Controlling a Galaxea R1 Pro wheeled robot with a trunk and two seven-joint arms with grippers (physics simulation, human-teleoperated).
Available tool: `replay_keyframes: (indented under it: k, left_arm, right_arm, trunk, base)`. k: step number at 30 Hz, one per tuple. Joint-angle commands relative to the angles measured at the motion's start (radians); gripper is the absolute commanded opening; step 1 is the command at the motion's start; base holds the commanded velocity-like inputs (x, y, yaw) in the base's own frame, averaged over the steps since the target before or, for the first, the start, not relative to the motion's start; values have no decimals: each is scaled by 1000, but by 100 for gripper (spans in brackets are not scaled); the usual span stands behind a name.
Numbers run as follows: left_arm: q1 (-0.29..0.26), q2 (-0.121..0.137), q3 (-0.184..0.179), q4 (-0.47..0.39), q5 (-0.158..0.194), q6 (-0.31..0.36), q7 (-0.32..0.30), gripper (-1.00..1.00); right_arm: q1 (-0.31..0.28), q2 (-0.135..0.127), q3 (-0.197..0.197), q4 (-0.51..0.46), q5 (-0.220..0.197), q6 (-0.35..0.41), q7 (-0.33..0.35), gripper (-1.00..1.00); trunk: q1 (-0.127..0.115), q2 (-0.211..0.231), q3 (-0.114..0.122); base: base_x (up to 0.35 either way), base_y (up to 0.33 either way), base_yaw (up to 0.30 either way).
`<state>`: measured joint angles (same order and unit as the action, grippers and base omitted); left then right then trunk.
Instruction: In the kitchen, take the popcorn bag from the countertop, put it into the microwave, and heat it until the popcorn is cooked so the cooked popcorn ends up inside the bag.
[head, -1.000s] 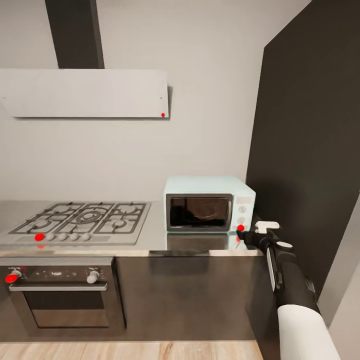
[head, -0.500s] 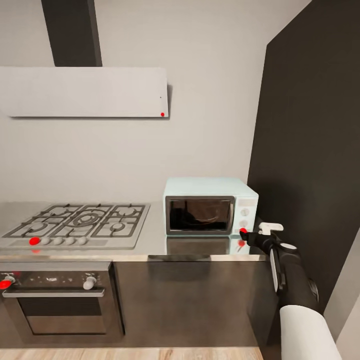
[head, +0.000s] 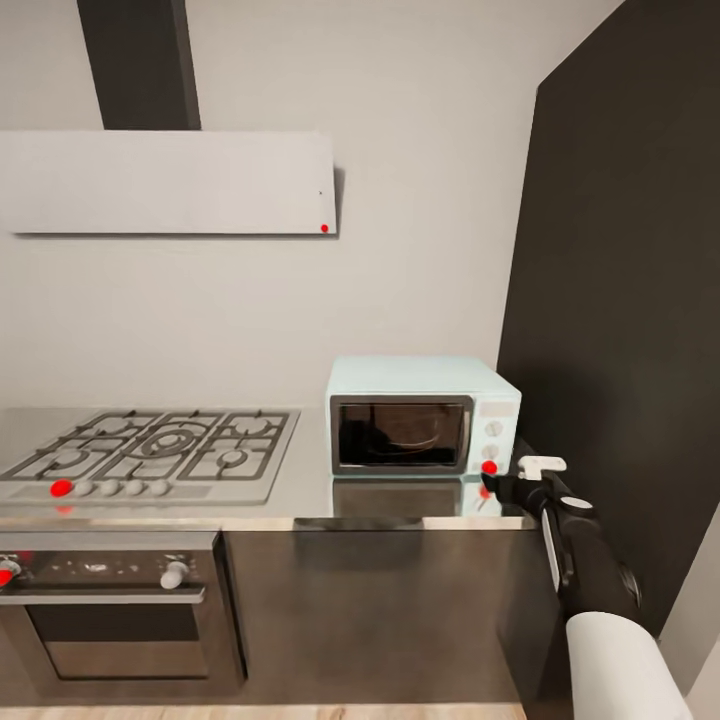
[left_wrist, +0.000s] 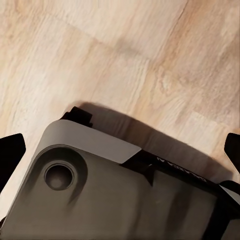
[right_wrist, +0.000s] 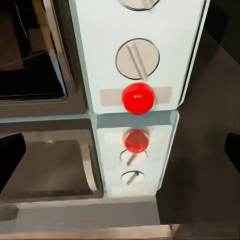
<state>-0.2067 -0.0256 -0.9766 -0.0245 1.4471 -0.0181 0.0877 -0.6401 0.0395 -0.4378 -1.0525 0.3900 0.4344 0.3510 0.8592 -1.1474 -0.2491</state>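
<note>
The pale blue microwave (head: 420, 418) stands on the grey glossy countertop (head: 305, 485) with its dark glass door closed. Only dim shapes show behind the glass, so the popcorn bag and popcorn are hidden. My right gripper (head: 496, 484) hovers just in front of the microwave's right-hand knob panel, at its lower corner by the red indicator light (head: 488, 467). In the right wrist view that light (right_wrist: 138, 98) sits below a round knob (right_wrist: 137, 59), and the right gripper (right_wrist: 121, 152) is open with nothing between its fingertips. My left gripper (left_wrist: 121, 150) is open over the floor.
A gas hob (head: 150, 450) lies left of the microwave, with a steel built-in oven (head: 110, 600) below and a range hood (head: 170, 185) above. A tall dark panel (head: 620, 300) rises close to the right of the microwave. My grey base (left_wrist: 115, 195) rests on wooden floor (left_wrist: 125, 55).
The head view has shifted a little, so the counter sits lower in the picture. My right gripper stays by the microwave's red light.
</note>
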Motion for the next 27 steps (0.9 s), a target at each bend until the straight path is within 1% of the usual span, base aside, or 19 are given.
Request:
replay_keyframes:
  k: [1,5,9,10,22,27]
  left_arm:
    - [0,0,-8,-2,7,-2,6,100]
    - [0,1,-8,-2,7,-2,6,100]
    - [0,1,-8,-2,8,-2,6,100]
    - [0,1,-8,-2,8,-2,6,100]
    - [0,0,-8,-2,9,-2,7,100]
    - [0,-1,-9,-2,7,-2,7,100]
  right_arm:
    - [-1,1,-4,-2,11,2,10,100]
    - [-1,0,-4,-1,12,1,10,100]
    - [-1,0,-5,-1,11,1,13,100]
    - [-1,0,-5,-1,11,2,13,-100]
    - [-1,0,-6,-3,13,4,11,-100]
    - [-1,-7,-6,-3,12,4,11,-100]
  trunk:
    - [0,-1,-1]
    - [0,-1,-1]
    - [0,-1,-1]
    - [0,-1,-1]
    - [0,-1,-1]
    - [0,-1,-1]
  base:
    - [208,0,0]
    - [142,0,0]
    - [41,0,0]
    - [4,0,0]
    - [0,0,0]
    - [85,-49,0]
